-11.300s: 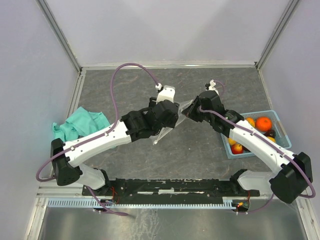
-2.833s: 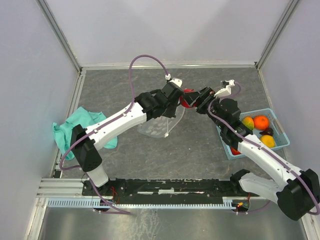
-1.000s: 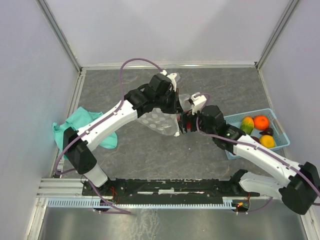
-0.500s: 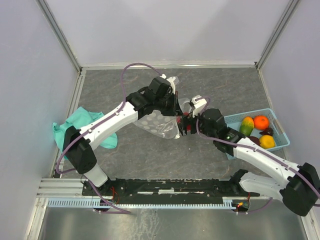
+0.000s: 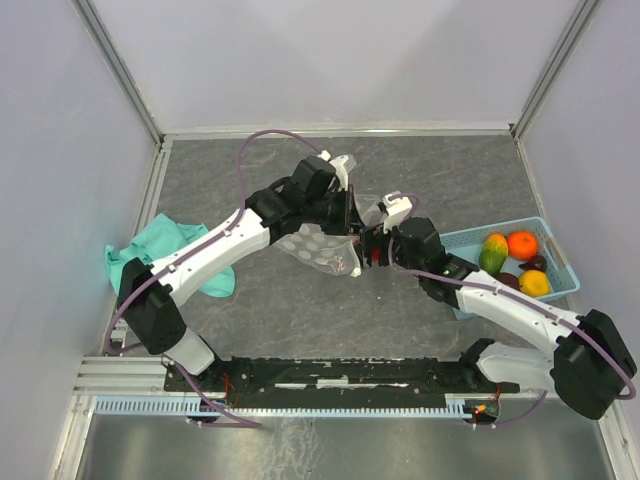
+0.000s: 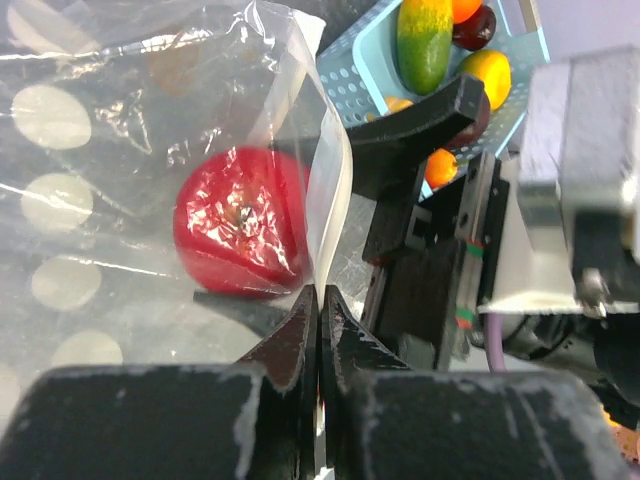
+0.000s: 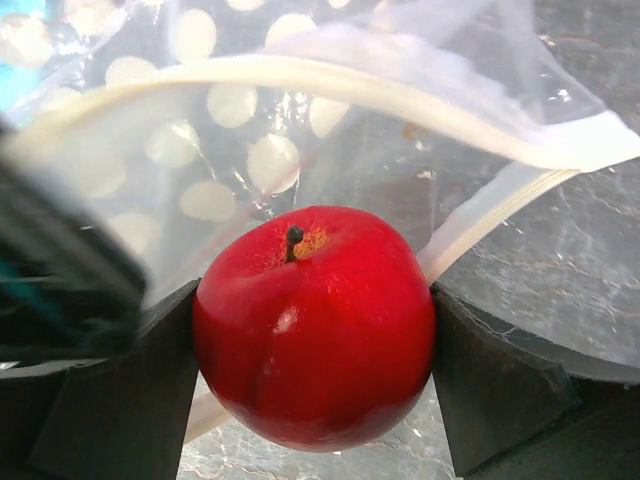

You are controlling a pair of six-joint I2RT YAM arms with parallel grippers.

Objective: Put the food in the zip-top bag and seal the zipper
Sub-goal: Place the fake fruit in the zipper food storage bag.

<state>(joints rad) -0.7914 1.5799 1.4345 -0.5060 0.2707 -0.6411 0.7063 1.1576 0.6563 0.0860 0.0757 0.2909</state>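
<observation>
Your left gripper [image 6: 318,300] is pinched fully closed on the whitish zipper [image 6: 330,190] of the dotted clear bag [image 5: 318,245], holding that lip up near the middle of the overhead frame. Your right gripper [image 7: 313,325] has its two fingers clamped on either side of a red apple [image 7: 313,300], stem up, right at the bag's mouth. In the right wrist view the two zipper strips gape apart behind and above the apple. In the left wrist view, the apple shows red through the plastic at centre left. You cannot tell from these views whether the apple touches the film. The rest of the food lies in the blue basket [image 6: 350,70] at the right of the overhead frame: a green-yellow piece [image 5: 492,252], an orange one [image 5: 522,244], a yellow one [image 5: 535,283] and a dark purple one [image 5: 540,264]. A teal cloth [image 5: 160,250] lies at the left edge of the grey table [image 5: 400,180].
</observation>
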